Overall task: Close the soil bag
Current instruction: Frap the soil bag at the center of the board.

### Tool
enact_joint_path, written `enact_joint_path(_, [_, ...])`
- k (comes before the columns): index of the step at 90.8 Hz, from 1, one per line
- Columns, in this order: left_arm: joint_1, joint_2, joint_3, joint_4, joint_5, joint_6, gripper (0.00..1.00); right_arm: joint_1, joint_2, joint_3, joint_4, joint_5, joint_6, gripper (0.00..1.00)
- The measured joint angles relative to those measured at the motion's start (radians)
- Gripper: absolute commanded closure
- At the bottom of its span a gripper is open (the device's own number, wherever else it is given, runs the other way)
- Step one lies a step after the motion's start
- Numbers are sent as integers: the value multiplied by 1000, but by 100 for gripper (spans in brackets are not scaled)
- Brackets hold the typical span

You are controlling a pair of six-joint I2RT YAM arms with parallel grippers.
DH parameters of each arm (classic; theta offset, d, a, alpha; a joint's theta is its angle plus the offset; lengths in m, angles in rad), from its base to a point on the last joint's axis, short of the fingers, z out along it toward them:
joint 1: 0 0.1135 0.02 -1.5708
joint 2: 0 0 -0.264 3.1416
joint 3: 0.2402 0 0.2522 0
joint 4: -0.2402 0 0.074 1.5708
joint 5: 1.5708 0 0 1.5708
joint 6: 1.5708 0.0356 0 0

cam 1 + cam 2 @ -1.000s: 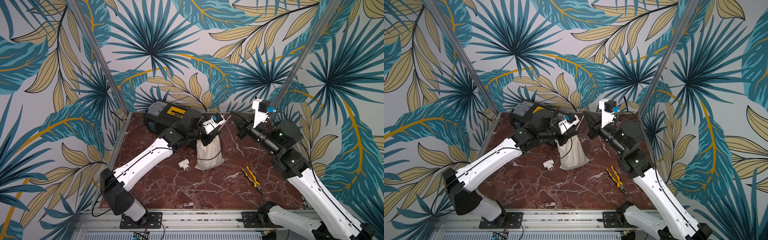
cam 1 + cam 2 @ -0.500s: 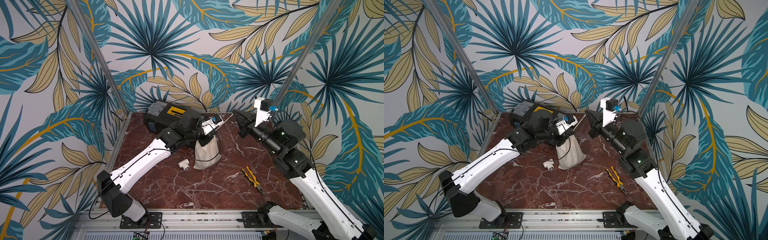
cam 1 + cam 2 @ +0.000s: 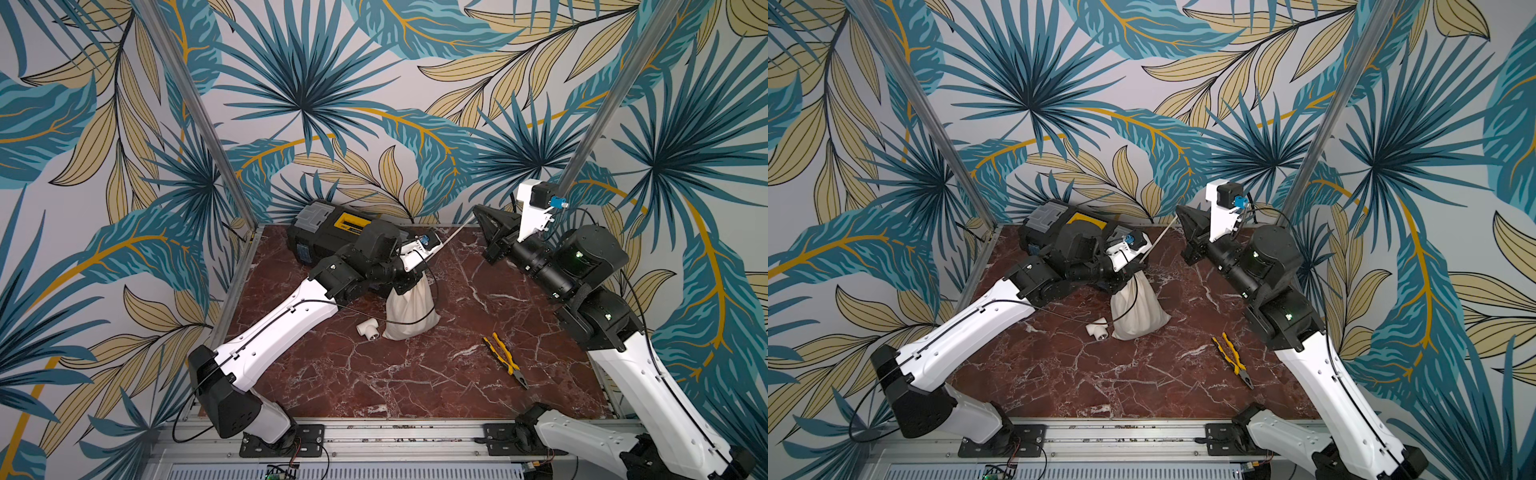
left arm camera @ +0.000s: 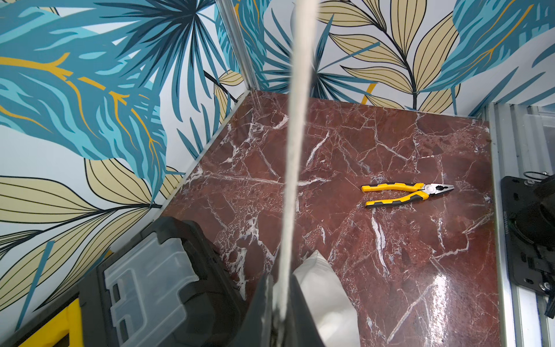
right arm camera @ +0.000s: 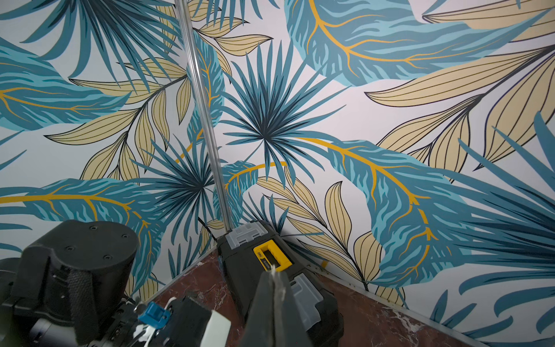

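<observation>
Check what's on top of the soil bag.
The left pincer sits atop the soil bag, shut on the cord running taut to the right pincer. The mouth is hidden under it.

On the surface [image 3: 415,382] lie one soil bag [image 3: 409,311] with one cord [image 3: 455,233], one white pipe tee [image 3: 368,329], one pair of yellow-handled pliers [image 3: 505,359] and one black-and-yellow toolbox [image 3: 328,232]. Two robot arms: one left arm [image 3: 282,328], one right arm [image 3: 623,357].

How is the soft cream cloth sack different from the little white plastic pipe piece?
The cream cloth sack is bigger and wrinkly; the white plastic pipe piece is small and smooth. The sack stands up, its top gripped by the left end effector; the pipe piece lies loose. Both are pale, on the red marble table.
</observation>
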Motion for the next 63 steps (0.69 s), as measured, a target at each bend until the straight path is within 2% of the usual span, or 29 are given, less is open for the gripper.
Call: enact_joint_path(63, [-5, -4, -18, -21, -163, 30, 87, 3, 82, 136, -93, 1, -26, 100])
